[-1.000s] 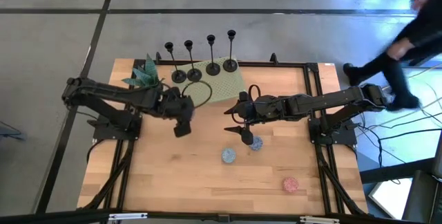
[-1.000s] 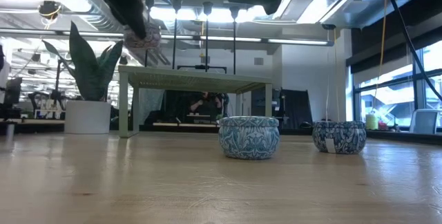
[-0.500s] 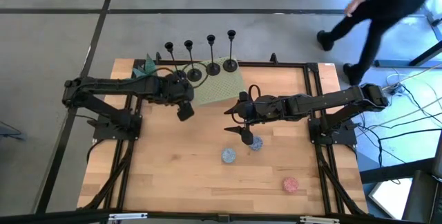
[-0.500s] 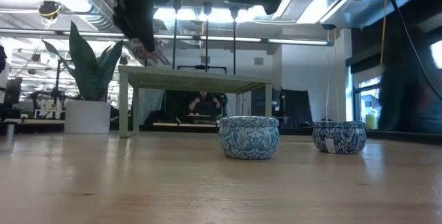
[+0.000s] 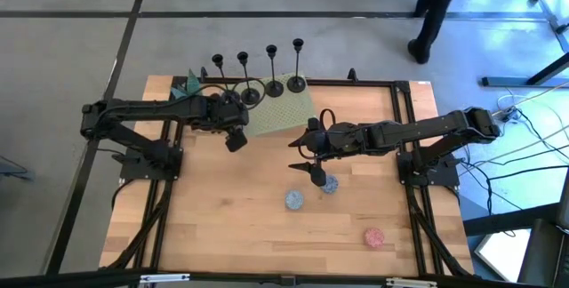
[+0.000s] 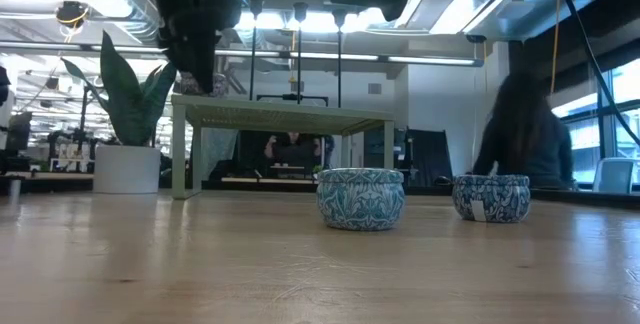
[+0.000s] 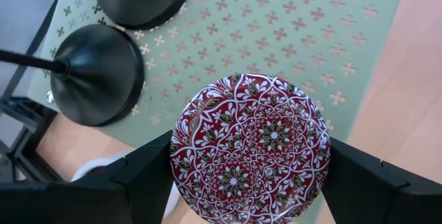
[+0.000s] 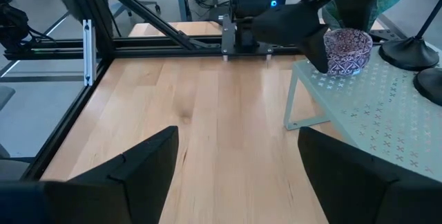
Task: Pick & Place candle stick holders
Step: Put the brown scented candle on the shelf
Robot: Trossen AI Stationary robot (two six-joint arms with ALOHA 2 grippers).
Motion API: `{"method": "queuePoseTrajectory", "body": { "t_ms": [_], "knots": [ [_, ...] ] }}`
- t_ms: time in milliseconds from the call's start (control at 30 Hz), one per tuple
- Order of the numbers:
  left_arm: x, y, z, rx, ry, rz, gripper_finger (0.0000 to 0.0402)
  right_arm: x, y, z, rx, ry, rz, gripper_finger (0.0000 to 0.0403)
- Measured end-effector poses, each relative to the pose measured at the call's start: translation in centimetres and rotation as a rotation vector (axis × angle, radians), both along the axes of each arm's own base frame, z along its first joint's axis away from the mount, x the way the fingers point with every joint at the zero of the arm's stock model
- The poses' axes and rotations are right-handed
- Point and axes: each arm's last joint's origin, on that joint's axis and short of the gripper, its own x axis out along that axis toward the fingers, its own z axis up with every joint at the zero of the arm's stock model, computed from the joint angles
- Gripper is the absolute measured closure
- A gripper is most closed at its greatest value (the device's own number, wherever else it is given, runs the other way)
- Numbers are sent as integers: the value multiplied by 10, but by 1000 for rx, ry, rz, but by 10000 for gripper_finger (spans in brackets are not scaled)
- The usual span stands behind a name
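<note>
Four slim black candle stick holders [image 5: 258, 75], upright in a row.

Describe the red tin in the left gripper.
The red tin is small and round, apparently metal, with a red, white and dark floral pattern on its lid. It sits clamped between the left gripper's dark fingers, resting on the green perforated stand, next to two holders' black bases.

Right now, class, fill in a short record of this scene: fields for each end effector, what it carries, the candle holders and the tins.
left end effector: shut on red patterned tin, resting on green perforated stand
right end effector: open, empty, mid-table
candle stick holders: four, upright, bases on stand
blue tins: two on table
pink tin: near right front
</note>
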Motion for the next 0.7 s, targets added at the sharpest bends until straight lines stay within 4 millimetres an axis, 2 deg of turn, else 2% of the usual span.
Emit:
{"method": "queuePoseTrajectory", "body": {
  "t_ms": [367,700],
  "knots": [
    [1,0,0,4,11,-44,72,0,0,0,0,0,0,100],
    [1,1,0,61,28,-49,71,0,0,0,0,0,0,100]
  ]
}}
